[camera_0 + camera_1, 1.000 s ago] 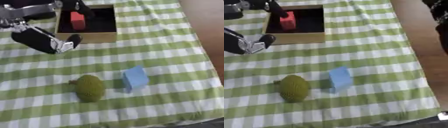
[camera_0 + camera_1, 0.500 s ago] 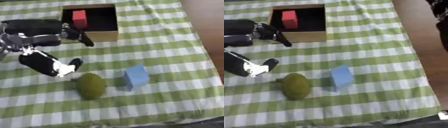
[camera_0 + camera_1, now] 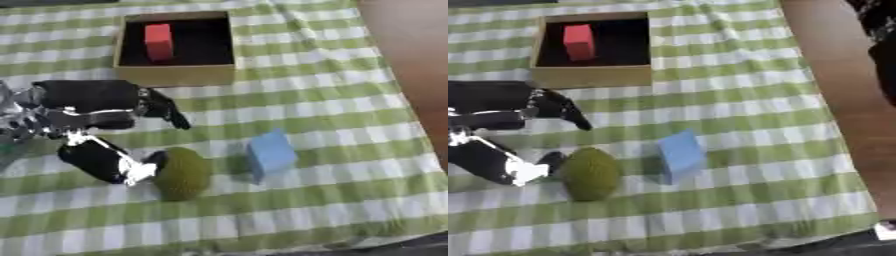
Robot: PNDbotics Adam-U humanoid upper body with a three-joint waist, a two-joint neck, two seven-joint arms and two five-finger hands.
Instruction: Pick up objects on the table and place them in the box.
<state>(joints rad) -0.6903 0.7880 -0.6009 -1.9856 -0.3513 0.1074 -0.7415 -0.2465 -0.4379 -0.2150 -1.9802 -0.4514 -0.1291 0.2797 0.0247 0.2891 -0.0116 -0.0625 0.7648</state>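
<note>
A dark green, rough oval object (image 3: 182, 173) lies on the checked cloth at lower left of centre. My left hand (image 3: 87, 102) comes in from the left and is open. Its black fingers stretch rightward above the green object, and its thumb (image 3: 105, 162) lies beside the object's left side, touching or nearly touching it. A light blue cube (image 3: 270, 153) stands just right of the green object. At the back, the wooden box (image 3: 175, 77) with a black inside holds a red block (image 3: 158, 41). My right hand shows at the upper right edge of the right eye view.
A green and white checked cloth (image 3: 332, 100) covers the table. Bare brown wood (image 3: 411, 60) runs along the right side. My right hand, a dark blurred shape (image 3: 881, 30), sits at the upper right edge. The cloth's front edge is near the bottom.
My left hand has come down from beside the box to the green object, its thumb now at the object's left side.
</note>
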